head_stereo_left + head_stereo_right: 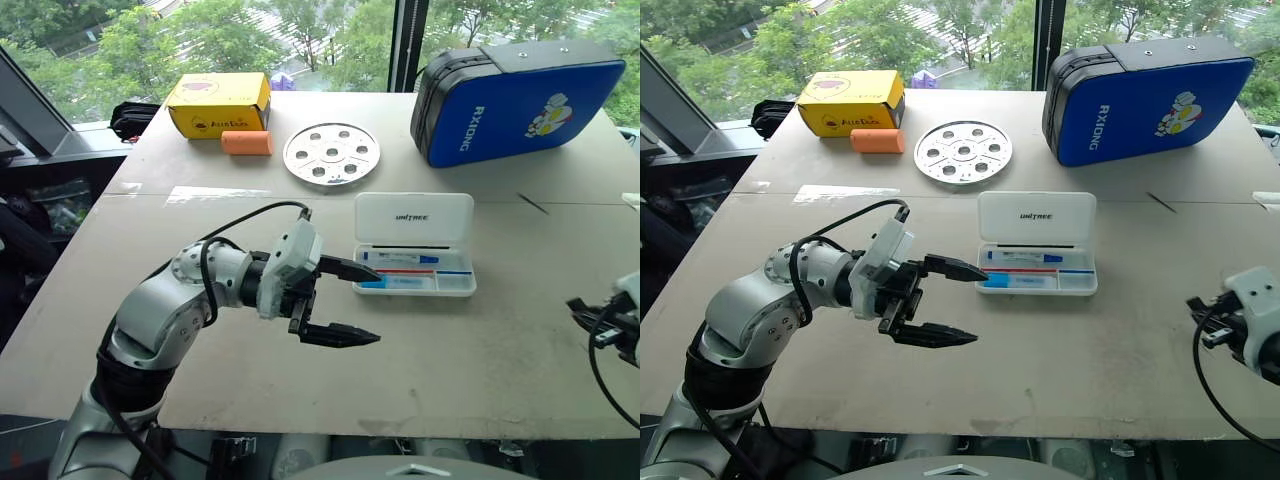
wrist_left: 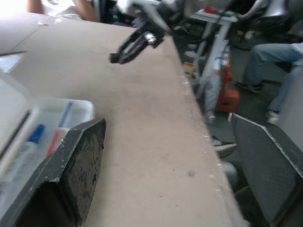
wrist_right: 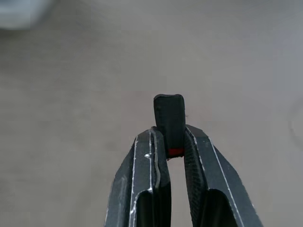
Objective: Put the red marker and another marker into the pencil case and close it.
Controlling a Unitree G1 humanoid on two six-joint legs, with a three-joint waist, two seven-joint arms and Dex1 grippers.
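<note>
**Right claw has a small black block; case lies open by the left claw**

The right claw (image 3: 169, 142), near the bench's right edge, is closed on a small black block with a red band showing between the fingers. This looks like an eraser, pinched near one end so the rest sticks out ahead, which should let it be laid down into the tray.

The left claw (image 1: 338, 300) hangs wide open and holds nothing. Its upper finger reaches just to the near left corner of the pencil case (image 1: 415, 245), probably ready to steady the box or later tip the lid shut.

The pencil case lies open, its lid folded back on the side away from the left claw. In the tray lie a blue-capped marker (image 1: 395, 284) and thin pens, one red (image 1: 405, 271). Well beyond the case stands a big blue zip case (image 1: 520, 100).
</note>
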